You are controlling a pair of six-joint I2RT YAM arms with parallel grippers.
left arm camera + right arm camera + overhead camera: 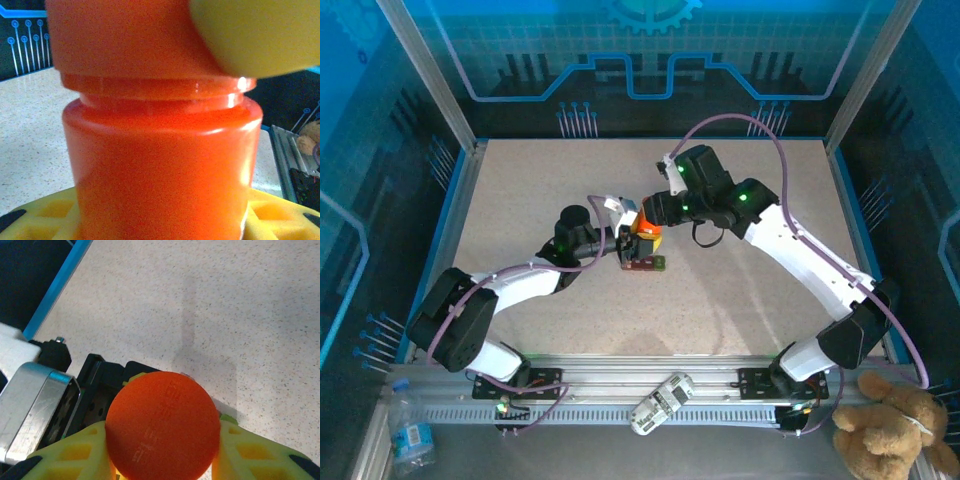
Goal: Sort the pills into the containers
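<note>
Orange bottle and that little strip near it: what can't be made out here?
What is in the bottle: left wrist view, nothing shows through its orange wall; right wrist view, the cap covers its mouth.
Lettering on the cap: right wrist view, too faint to read.
Inside the containers: top view, too small to tell.

Orange bottle [160, 165] — glossy smooth plastic; its cap [162, 425] matt; table [240, 300] speckled, matt.
</note>
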